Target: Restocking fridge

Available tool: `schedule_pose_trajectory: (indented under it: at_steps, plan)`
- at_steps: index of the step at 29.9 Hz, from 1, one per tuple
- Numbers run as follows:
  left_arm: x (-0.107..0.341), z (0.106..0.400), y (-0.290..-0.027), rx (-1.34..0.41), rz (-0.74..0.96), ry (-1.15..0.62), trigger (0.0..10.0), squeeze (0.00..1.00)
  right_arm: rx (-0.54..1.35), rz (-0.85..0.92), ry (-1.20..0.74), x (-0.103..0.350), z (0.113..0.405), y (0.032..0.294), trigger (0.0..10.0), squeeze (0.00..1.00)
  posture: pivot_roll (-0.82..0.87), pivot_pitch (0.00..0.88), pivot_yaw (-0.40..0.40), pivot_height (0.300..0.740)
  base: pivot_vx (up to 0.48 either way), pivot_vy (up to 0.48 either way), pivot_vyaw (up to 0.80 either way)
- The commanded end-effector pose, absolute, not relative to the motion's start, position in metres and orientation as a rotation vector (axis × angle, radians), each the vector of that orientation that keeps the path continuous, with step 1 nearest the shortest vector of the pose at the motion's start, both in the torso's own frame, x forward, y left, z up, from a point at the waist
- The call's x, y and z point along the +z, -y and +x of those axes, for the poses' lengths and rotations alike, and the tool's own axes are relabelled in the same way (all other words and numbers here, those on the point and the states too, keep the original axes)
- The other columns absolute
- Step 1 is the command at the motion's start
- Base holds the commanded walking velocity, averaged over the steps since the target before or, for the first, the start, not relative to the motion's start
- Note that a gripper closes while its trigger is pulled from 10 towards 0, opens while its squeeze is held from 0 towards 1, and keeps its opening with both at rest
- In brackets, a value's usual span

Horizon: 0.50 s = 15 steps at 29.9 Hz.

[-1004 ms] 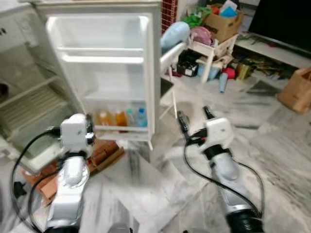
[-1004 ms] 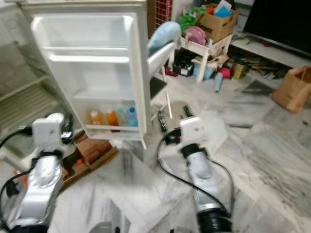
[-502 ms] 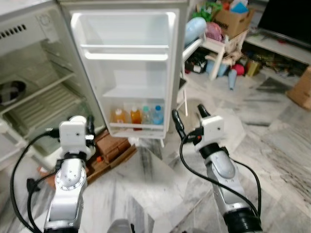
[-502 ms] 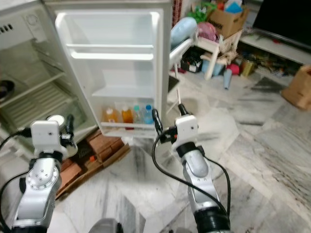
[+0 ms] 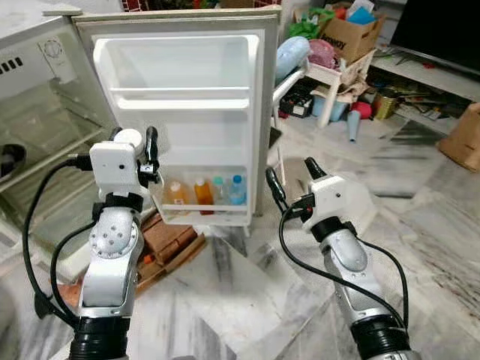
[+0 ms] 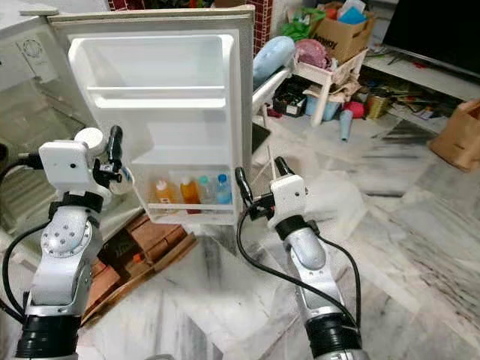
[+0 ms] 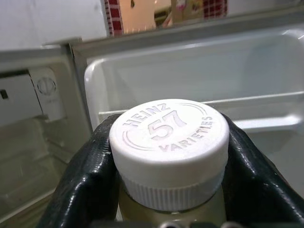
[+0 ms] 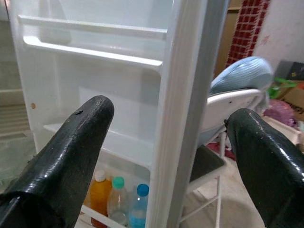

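Our left hand (image 7: 168, 190) is pinching a jar (image 7: 169, 154) just under its white cap, which reads "HEINZ 57 VARIETIES"; one black finger (image 7: 83, 183) presses each side. In the head views the left hand (image 5: 139, 146) is raised before the open fridge door (image 5: 187, 112), level with the door's middle shelf, with the cap (image 6: 91, 138) showing above it. Our right hand (image 5: 291, 178) hangs lower, by the door's outer edge, its fingers (image 8: 71, 142) spread wide apart with nothing between them. The door's lowest shelf holds bottles (image 5: 204, 193): two orange ones and paler ones with green and blue caps. The fridge (image 5: 34, 127) stands open to our left, its wire shelves nearly bare. Beyond the door, on the marble floor (image 5: 420, 187), are a white chair (image 6: 281, 79), a small white table with a cardboard box (image 5: 346, 34) on it, and a paper bag (image 5: 461, 139).
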<state>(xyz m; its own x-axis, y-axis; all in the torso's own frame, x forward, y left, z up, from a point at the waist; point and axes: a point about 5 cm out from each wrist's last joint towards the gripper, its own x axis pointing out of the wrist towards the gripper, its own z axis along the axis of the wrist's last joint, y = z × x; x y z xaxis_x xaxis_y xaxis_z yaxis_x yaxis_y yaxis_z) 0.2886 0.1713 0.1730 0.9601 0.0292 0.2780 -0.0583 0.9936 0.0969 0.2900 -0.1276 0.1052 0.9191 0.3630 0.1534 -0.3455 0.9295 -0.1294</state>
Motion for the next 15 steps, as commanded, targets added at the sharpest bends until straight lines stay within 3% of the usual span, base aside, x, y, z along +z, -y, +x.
schedule_pose_trajectory:
  at_steps: [1, 15]
  plan:
    - [0.197, 0.292, -0.167, 0.036, 0.097, 0.367, 10.0, 0.0, 0.364, -0.115, 0.188, 0.107, 0.292, 0.129, 10.0, 0.0, 0.06, 0.003, 0.029, 0.74, 0.472, 0.0, 0.0]
    - [0.233, 0.298, -0.16, 0.097, 0.073, 0.469, 10.0, 0.0, 0.36, -0.144, 0.202, 0.11, 0.294, 0.133, 10.0, 0.0, 0.04, 0.0, 0.018, 0.74, 0.462, 0.0, 0.0]
